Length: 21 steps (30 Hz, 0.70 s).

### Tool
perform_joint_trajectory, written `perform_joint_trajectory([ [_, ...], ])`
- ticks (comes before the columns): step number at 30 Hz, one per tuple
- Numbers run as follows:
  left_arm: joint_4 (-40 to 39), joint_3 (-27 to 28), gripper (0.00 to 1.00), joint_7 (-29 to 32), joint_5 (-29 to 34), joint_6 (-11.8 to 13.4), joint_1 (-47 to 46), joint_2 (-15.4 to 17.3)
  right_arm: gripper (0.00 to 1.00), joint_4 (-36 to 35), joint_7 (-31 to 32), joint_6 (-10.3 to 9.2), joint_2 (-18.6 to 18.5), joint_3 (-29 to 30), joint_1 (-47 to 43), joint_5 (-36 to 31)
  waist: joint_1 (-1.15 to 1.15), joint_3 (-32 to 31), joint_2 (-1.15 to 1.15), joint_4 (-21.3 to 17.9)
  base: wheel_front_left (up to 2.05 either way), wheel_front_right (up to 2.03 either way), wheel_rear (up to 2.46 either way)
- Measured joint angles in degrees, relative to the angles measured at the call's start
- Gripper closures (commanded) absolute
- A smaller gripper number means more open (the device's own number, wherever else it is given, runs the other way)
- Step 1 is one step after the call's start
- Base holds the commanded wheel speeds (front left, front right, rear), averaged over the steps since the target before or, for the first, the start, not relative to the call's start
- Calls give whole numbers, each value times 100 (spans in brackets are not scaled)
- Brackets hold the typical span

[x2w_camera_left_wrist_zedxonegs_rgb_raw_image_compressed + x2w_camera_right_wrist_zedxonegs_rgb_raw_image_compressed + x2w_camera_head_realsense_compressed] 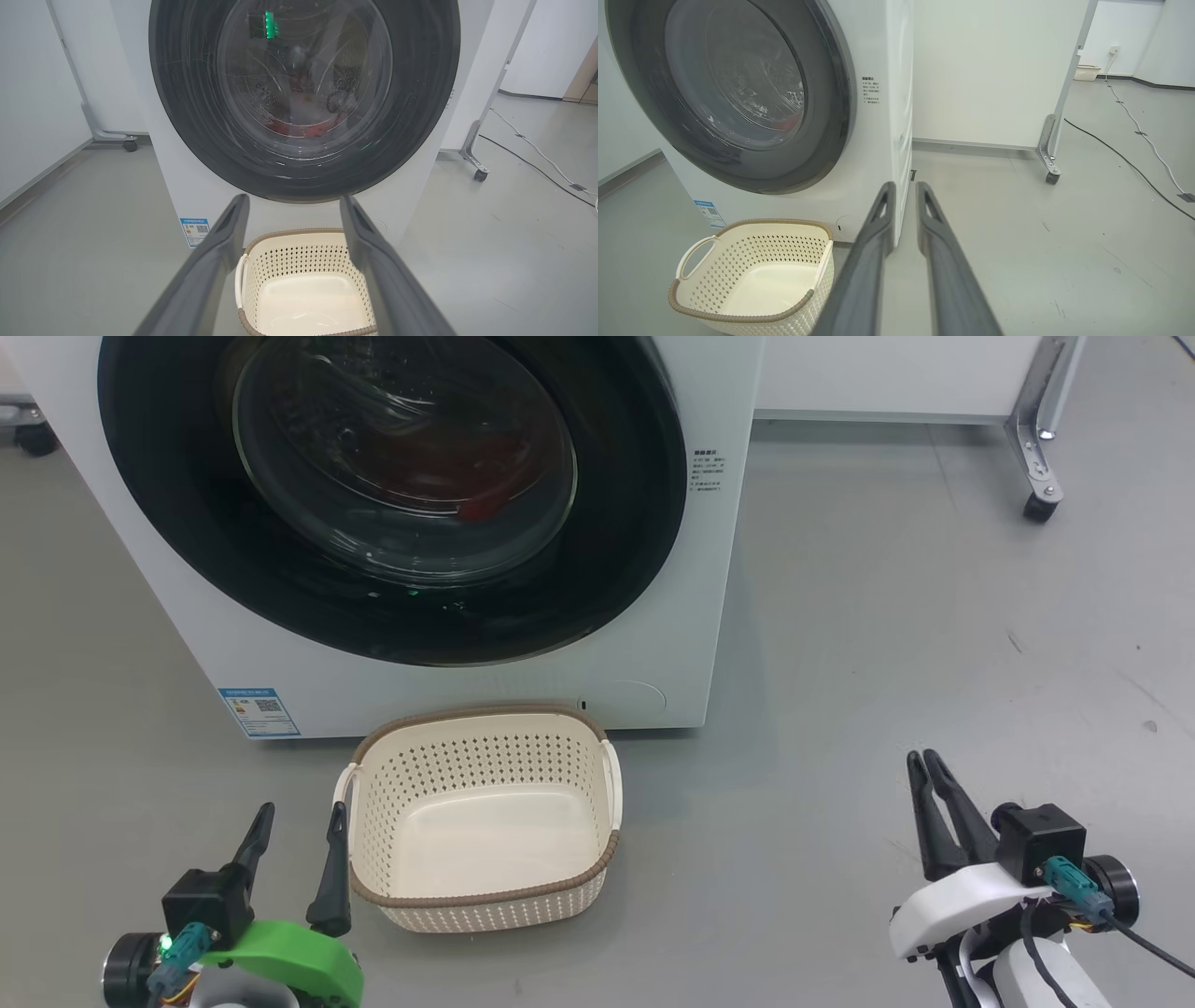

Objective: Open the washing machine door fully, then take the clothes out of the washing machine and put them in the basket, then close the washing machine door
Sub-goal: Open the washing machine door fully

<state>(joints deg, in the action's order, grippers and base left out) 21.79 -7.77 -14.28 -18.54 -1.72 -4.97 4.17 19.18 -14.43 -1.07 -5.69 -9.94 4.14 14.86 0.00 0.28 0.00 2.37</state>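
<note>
The washing machine door (401, 476) is shut, flat against the big white washing machine (653, 691), up at 11 o'clock in the head view. Through the round glass you can see a bit of the red clothes (485, 504) inside the drum. The cream basket (485, 711) sits on the grey floor (887, 616) just in front of the machine, at 6 o'clock, and there is nothing in it. A blue label (259, 711) is on the machine, at 10 o'clock from the basket. The left gripper (302, 814) is down at 7 o'clock, right beside the basket's left handle, with its fingers wide apart and holding nothing. The right gripper (924, 761) is at 4 o'clock, well away from the basket, its fingers close together with only a thin gap and nothing between them.
</note>
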Motion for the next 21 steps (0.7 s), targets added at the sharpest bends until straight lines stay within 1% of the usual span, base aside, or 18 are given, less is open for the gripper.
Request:
perform_joint_trajectory([
  [11, -10, 42, 0, 0, 47, 0, -2, -10, 100, -23, 0, 110, 21, 24, 0, -81, 0, 50, 0, -2, 0, 0, 0],
  [12, -14, 47, 0, 0, 48, -1, -3, -10, 100, -32, 0, 158, 21, 25, 3, -81, 0, 69, 0, -6, 0, 0, 0],
  [16, -19, 32, 0, 0, 59, -1, -49, -14, 100, -91, 0, 254, 30, 74, 48, -63, 0, 167, 0, -15, 0, 0, 0],
  [20, -94, 16, 0, 0, 120, -3, -175, -23, 100, -122, 0, 380, 60, 172, 229, 96, 0, 287, 0, -6, 0, 0, 0],
  [21, -115, 13, 0, 0, 140, -3, -205, -25, 100, -124, 0, 430, 81, 219, 276, 221, 0, 322, 0, -1, 0, 0, 0],
])
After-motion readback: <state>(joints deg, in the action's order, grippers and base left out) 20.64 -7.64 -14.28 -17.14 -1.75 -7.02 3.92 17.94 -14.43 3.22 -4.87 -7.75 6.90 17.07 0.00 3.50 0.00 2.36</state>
